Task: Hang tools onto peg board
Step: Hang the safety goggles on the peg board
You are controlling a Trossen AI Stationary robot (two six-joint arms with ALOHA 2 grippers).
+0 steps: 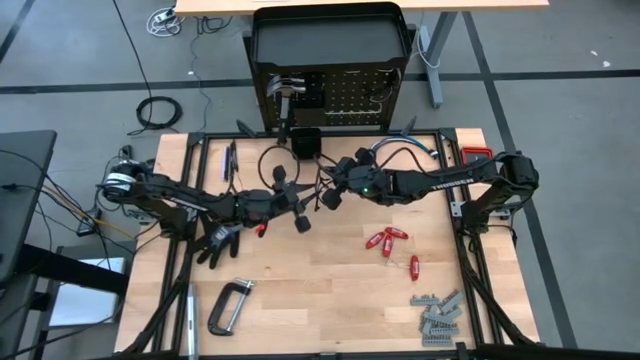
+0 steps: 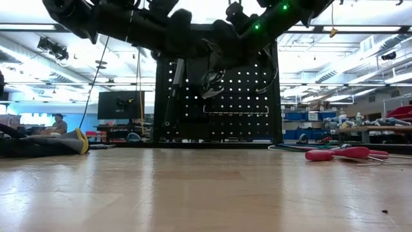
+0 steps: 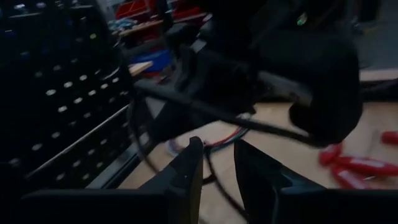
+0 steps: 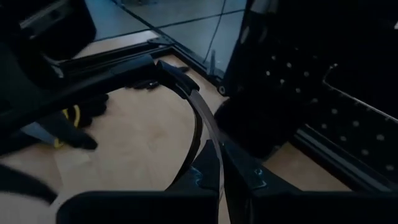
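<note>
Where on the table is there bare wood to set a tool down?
Widest bare wood: front centre, between the grey metal C-clamp and the grey metal pieces, below the red-handled drivers. Crowded: the back edge by the upright black peg board, where both arms meet.

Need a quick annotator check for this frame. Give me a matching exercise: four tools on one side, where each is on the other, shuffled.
1. C-clamp
2. hammer
3. red-handled drivers
4. glasses

A. hung on the peg board
B. table's near left part
C. held in the right gripper
D. lying right of table centre

Pairs: 1-B, 2-A, 3-D, 4-C
</note>
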